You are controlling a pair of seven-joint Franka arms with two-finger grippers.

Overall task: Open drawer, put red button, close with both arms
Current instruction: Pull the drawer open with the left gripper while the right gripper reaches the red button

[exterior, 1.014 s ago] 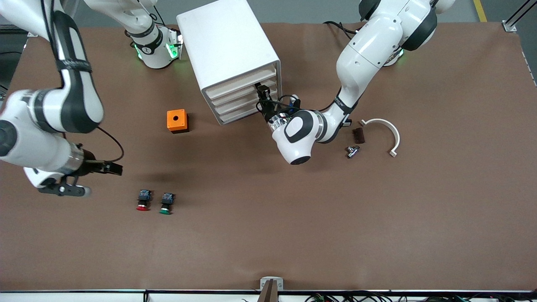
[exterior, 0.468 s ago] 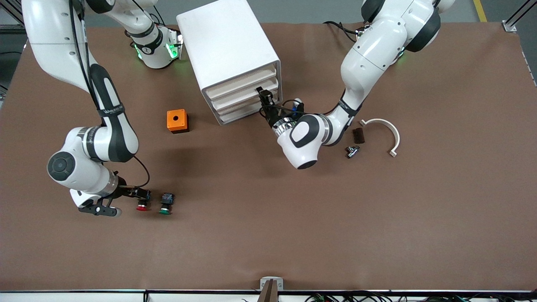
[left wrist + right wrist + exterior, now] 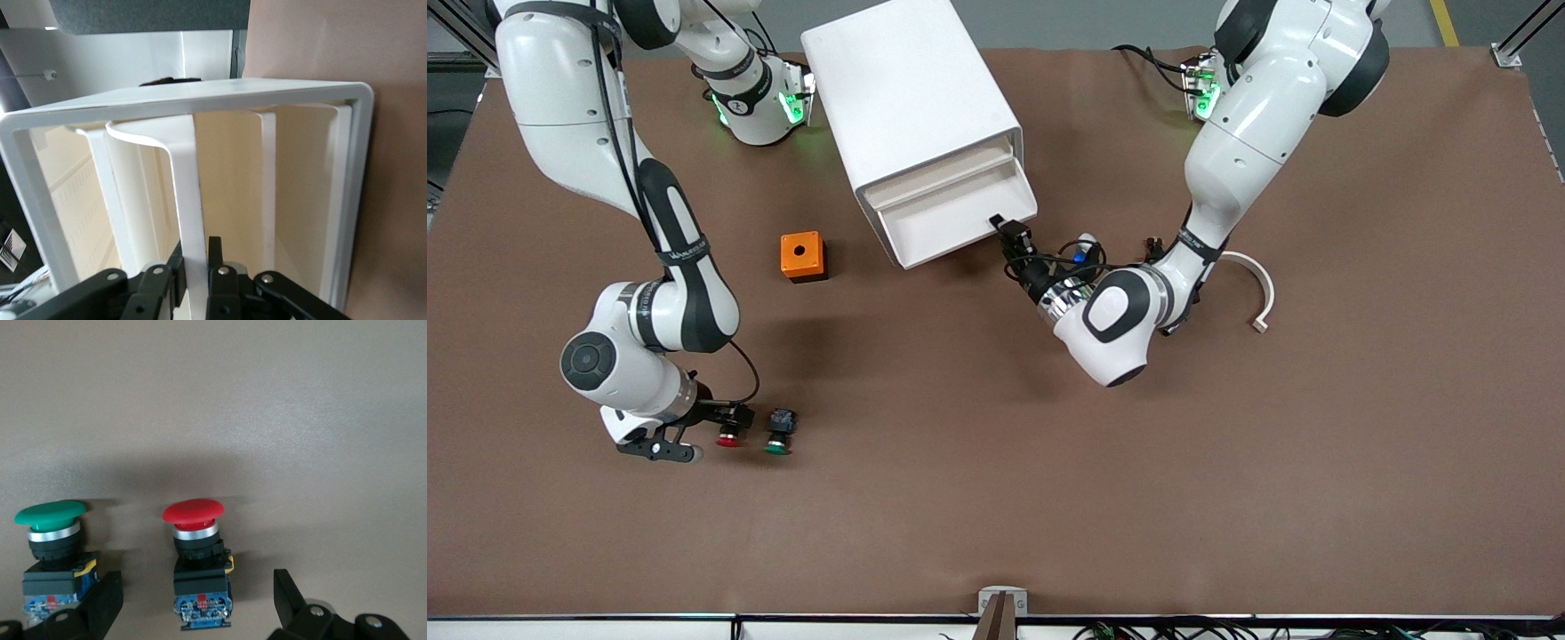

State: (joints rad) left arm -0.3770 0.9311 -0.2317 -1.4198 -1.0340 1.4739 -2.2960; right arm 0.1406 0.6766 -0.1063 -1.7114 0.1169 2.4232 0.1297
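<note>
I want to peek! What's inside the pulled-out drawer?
The drawer shows only bare white floor. Its back part stays covered by the cabinet. The left gripper holds its front edge.

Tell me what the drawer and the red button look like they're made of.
Drawer: looks like moulded plastic, smooth matte white with a cream front, thin rounded walls seen in the left wrist view. Red button: glossy red cap, probably plastic, over a shiny metal-looking ring and a black plastic-looking body.

Both arms [image 3: 649, 267] glossy white shells, black joint bands, black cables to the wrists, green base LEDs. Black grippers, silver screws on fingers [image 3: 297, 600].
</note>
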